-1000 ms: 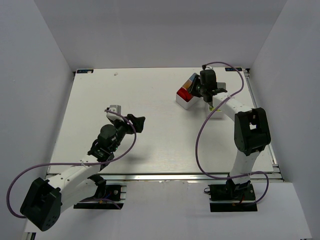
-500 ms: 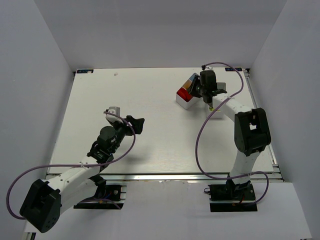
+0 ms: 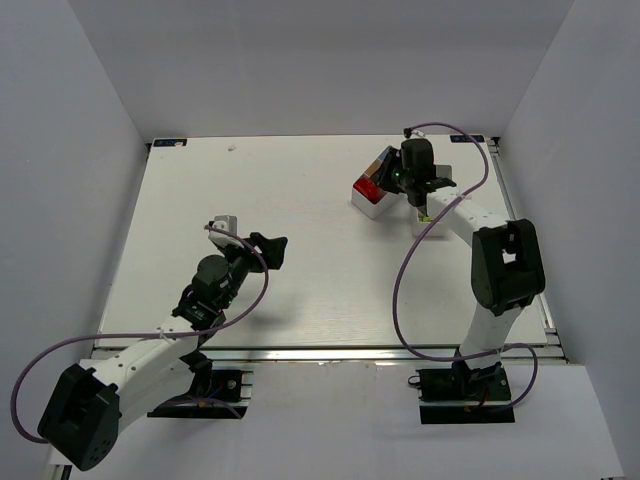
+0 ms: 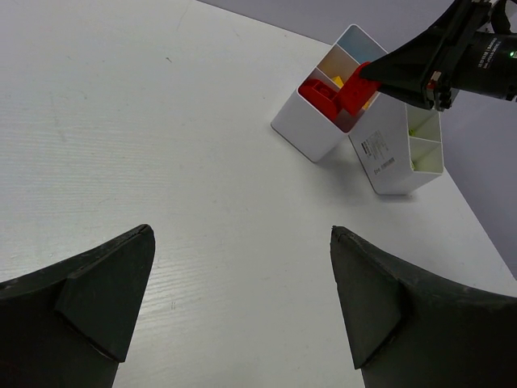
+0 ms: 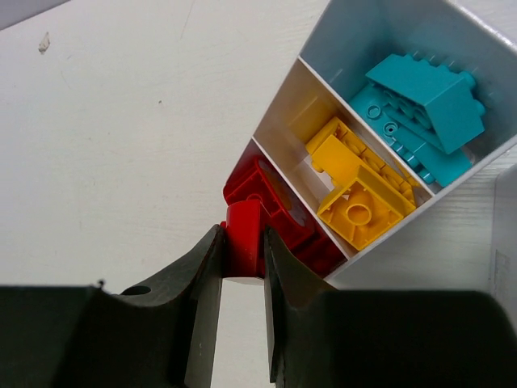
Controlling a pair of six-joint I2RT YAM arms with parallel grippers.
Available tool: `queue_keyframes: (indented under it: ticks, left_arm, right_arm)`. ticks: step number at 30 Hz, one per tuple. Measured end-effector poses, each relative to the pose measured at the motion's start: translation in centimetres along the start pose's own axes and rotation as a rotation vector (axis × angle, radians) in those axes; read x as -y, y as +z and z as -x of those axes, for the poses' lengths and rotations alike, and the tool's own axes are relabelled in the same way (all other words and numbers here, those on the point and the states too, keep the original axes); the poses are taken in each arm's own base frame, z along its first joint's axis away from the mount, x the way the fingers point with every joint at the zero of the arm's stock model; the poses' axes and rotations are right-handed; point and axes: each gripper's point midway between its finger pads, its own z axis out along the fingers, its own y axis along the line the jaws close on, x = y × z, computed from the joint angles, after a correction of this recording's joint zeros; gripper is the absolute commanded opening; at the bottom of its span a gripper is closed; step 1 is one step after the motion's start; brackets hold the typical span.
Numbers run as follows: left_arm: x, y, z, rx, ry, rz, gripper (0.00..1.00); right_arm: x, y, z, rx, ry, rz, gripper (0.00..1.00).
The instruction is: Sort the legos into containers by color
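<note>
A white table (image 3: 300,200) with a fine ribbed surface fills the middle of the overhead view. Plain pale grey walls enclose it: a back wall (image 3: 320,70), a left wall (image 3: 60,200) and a right wall (image 3: 590,200). A silver metal rail (image 3: 330,352) runs along the table's near edge. Small black brackets sit at the far left corner (image 3: 150,146) and the far right corner (image 3: 493,143). A tiny pale scrap (image 3: 232,147) lies on the table near its far edge, left of centre. A dark speck (image 4: 169,59) marks the surface in the left wrist view.
</note>
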Motion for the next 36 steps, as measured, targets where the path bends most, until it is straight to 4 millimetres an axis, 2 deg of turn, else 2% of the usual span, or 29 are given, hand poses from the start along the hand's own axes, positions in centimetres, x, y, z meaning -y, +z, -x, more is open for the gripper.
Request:
queue_keyframes:
  ticks: [5,25,31,36]
  left_arm:
    - [0.1,-0.1,0.2,0.006,-0.005,-0.003,0.98]
    - [0.1,-0.2,0.4,0.013,-0.009,0.002,0.98]
    - [0.0,-0.2,0.4,0.014,-0.009,0.003,0.98]
    - [0.0,-0.2,0.4,0.014,-0.009,0.004,0.98]
  right_arm:
    - [-0.1,-0.7,1.1,0.035,0.003,-0.012,0.00]
    - [1.4,-1.0,1.7,0.056,0.006,-0.058,0.00]
    - [1.6,-0.8,1.6,0.052,0.008,-0.061,0.00]
    - [2.1,-0.1,0.6,0.028,0.009,-0.069,0.00]
